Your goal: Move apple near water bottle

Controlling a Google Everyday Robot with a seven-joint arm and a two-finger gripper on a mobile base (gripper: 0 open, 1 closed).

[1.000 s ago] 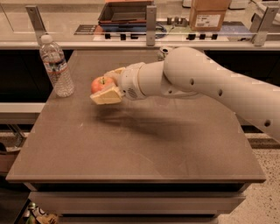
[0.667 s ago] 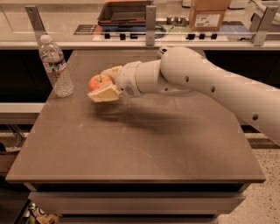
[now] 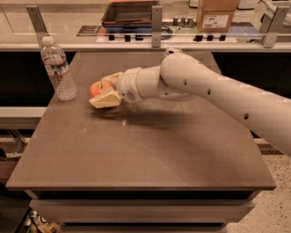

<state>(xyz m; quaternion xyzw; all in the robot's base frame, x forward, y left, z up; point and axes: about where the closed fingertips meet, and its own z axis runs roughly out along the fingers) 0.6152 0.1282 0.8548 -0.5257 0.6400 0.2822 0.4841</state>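
The red-orange apple [image 3: 98, 88] sits between the cream fingers [image 3: 105, 101] of my gripper [image 3: 102, 89], low over the brown table [image 3: 150, 150]. The gripper is shut on the apple, reaching in from the right on the white arm [image 3: 218, 91]. The clear ribbed water bottle [image 3: 58, 68], with white cap and red-and-white label, stands upright at the table's far left, a short gap left of the apple.
Behind the table runs a counter with a dark tray [image 3: 129, 12] and a cardboard box [image 3: 217, 13]. Metal posts [image 3: 157, 25] stand along the counter's front rail. The table's left edge lies just beyond the bottle.
The gripper has carried the apple a little further left and lower, closer to the water bottle. The bottle has not moved.
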